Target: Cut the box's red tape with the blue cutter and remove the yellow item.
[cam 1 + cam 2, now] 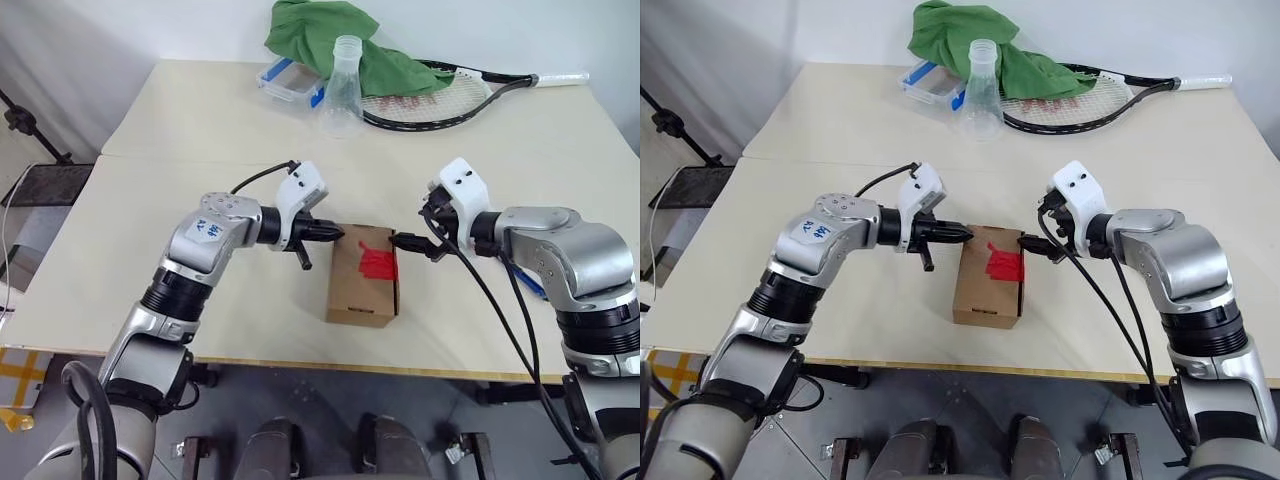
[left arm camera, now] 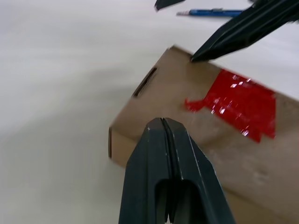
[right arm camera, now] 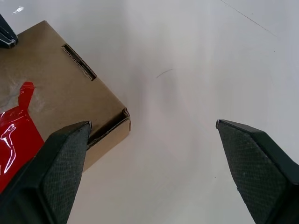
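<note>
Two end effectors flank one small cardboard box near the front edge of the desk (image 1: 150,200). On the left, the left end effector (image 1: 330,232) is clenched tight on nothing, its fingers pressed into a single point that hangs just beside the box's left far corner, aimed toward the right across the lid.

The box (image 1: 355,295) lies with its long axis running from the robot toward the far side of the desk, flat and closed. The red tape (image 1: 378,263) sits on the lid toward the right far part, crumpled at one edge. From the left wrist view the tape lies just ahead of the closed tips and a little to one side.

To the right, the right end effector (image 1: 412,243) is released, jaws spread wide and empty, one finger close to the box's right far corner, whether touching I cannot tell.

The blue cutter (image 2: 212,12) lies on the desk beyond the right end effector as the left wrist sees it, with its long axis roughly crosswise in that view. My reading is that the right arm is the nearer one and, being released, the better placed to fetch it. The box lid is shut over whatever is inside.
</note>
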